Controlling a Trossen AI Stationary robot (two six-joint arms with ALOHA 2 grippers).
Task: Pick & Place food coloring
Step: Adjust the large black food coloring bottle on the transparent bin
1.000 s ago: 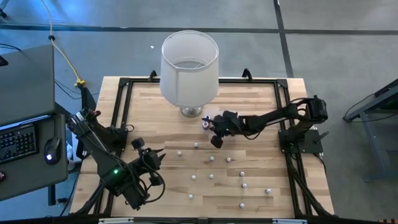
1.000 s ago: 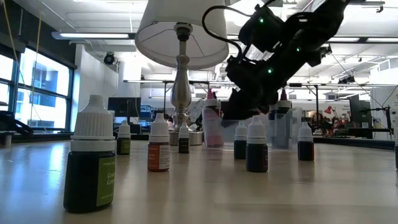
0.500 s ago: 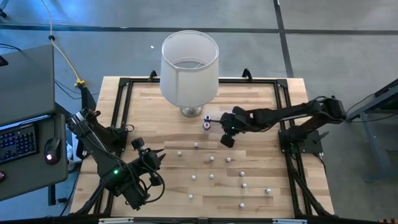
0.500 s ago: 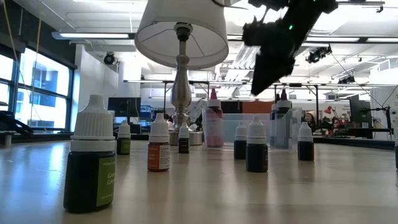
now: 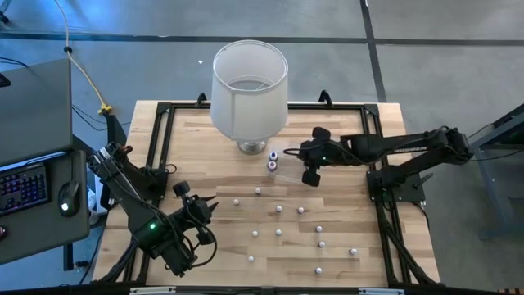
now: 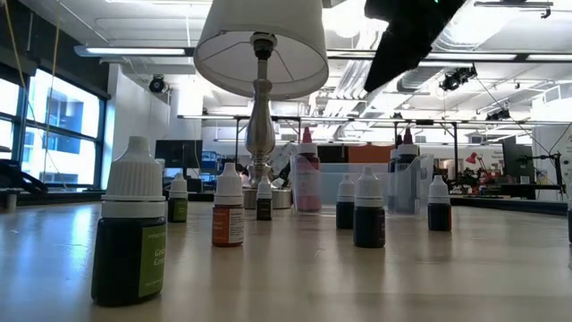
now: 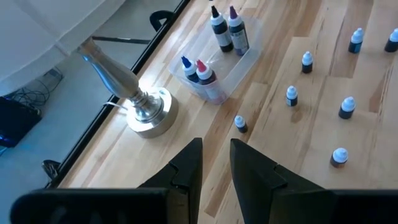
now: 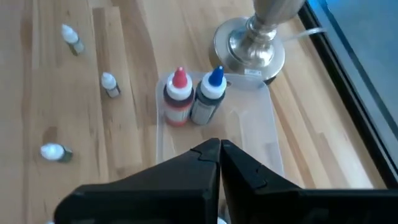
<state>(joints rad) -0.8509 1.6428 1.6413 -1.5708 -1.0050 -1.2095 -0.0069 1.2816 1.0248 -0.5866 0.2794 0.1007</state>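
Several tiny white-capped food coloring bottles [image 5: 278,233] stand on their bases across the wooden table; in the low view the nearest one [image 6: 131,237] has a dark body. A clear plastic tub [image 8: 249,134] next to the lamp base holds a red-tipped bottle [image 8: 178,99] and a blue-tipped bottle [image 8: 208,99] upright. Two more bottles [image 7: 227,28] stand at its other end. My right gripper [image 8: 219,149] hangs shut and empty above the tub's right part, and shows high up in the low view [image 6: 380,72]. My left gripper [image 7: 216,162] waits at the near left [image 5: 211,205], slightly open, holding nothing.
A tall lamp with a big white shade [image 5: 250,86] stands on its metal base [image 7: 148,112] at the far middle of the table, just beyond the tub. A black frame [image 5: 164,147] runs around the table. A desk with a keyboard [image 5: 24,188] stands to the left.
My right gripper, shut throughout, has risen from down at the tub to well above it. It has drawn back toward the table's right edge and rolled a little. The bottles and the tub have stayed where they were.
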